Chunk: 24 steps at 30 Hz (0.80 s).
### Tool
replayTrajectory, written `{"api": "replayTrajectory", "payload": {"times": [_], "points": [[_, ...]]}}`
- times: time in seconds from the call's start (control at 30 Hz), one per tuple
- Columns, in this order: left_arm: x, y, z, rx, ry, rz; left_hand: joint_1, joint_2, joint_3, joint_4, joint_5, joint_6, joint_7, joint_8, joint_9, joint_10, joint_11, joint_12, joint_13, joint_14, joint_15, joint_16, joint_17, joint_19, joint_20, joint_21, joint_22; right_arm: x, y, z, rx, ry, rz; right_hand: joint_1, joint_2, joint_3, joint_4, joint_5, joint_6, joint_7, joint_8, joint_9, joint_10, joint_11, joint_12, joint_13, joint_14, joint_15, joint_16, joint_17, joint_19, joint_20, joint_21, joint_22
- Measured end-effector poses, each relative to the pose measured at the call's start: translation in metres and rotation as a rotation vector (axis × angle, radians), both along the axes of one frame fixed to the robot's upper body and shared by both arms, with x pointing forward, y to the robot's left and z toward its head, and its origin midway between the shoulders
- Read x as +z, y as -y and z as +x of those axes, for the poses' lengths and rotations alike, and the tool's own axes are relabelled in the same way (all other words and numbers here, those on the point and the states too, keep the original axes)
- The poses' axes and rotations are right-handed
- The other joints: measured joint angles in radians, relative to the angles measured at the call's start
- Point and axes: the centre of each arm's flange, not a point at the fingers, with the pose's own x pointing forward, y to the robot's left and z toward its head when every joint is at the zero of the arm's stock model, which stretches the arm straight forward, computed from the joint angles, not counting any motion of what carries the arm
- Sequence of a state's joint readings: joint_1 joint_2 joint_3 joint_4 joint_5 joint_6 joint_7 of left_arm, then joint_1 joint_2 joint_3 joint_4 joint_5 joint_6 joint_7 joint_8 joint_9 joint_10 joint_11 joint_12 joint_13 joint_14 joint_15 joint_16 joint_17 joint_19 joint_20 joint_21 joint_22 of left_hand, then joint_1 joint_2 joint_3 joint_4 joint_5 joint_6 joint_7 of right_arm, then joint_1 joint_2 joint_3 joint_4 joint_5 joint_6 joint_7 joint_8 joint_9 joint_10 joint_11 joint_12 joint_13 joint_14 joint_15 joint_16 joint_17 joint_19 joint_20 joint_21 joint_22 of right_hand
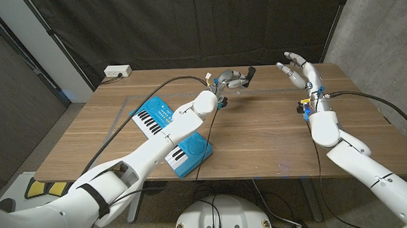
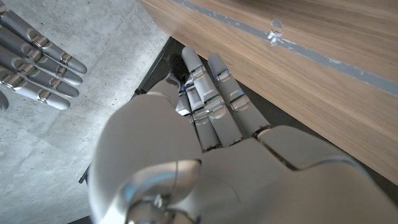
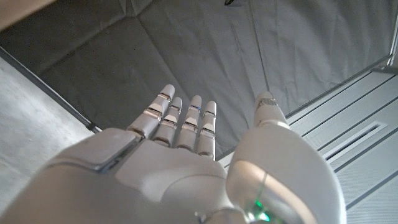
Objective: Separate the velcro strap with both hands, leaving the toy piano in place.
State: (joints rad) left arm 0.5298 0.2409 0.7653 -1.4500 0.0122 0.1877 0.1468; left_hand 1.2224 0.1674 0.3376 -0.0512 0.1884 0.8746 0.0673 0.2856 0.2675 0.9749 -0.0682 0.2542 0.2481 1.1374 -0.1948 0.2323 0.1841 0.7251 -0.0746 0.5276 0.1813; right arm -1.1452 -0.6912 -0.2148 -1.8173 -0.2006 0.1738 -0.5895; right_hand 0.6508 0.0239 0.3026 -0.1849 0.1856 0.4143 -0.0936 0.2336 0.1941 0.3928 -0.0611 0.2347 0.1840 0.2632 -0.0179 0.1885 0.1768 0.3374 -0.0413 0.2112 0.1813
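Observation:
Over the back middle of the table, my left hand [image 1: 231, 78] is raised with its fingers curled around the black velcro strap [image 1: 250, 73], one end of which sticks out toward the right. In the left wrist view, the fingers [image 2: 208, 93] close over a dark piece of strap [image 2: 177, 67]. My right hand [image 1: 299, 68] hovers a short way to the right of the strap with its fingers spread, and it holds nothing [image 3: 186, 124]. The blue toy piano [image 1: 191, 152] lies on the table's left front, partly hidden under my left forearm.
A white power strip [image 1: 118, 72] sits at the table's back left corner. Black cables run along both arms over the wooden table [image 1: 259, 135]. A dark curtain hangs behind the table, and a concrete wall stands at the right.

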Motion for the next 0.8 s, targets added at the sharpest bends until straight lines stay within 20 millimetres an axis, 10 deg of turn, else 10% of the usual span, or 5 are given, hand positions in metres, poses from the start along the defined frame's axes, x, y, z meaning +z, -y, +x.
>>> {"api": "replayTrajectory", "payload": {"times": [0.8], "points": [[0.022,0.027,-0.019,-0.017,-0.049,0.061,0.011,-0.011,0.012,-0.007,0.000,-0.001,0.002,0.000,0.014,0.015,0.000,-0.007,-0.002,0.006,0.013,-0.008,-0.003,0.004,0.003,0.002,0.000,0.005,-0.021,-0.016,-0.148,0.125,-0.181,0.106,-0.022,0.002,0.012,0.000,0.074,-0.066,0.020,0.008,0.045,-0.039,0.009,0.000,0.041,-0.023,0.000,0.000,0.068,0.000,0.004,0.000]]}}
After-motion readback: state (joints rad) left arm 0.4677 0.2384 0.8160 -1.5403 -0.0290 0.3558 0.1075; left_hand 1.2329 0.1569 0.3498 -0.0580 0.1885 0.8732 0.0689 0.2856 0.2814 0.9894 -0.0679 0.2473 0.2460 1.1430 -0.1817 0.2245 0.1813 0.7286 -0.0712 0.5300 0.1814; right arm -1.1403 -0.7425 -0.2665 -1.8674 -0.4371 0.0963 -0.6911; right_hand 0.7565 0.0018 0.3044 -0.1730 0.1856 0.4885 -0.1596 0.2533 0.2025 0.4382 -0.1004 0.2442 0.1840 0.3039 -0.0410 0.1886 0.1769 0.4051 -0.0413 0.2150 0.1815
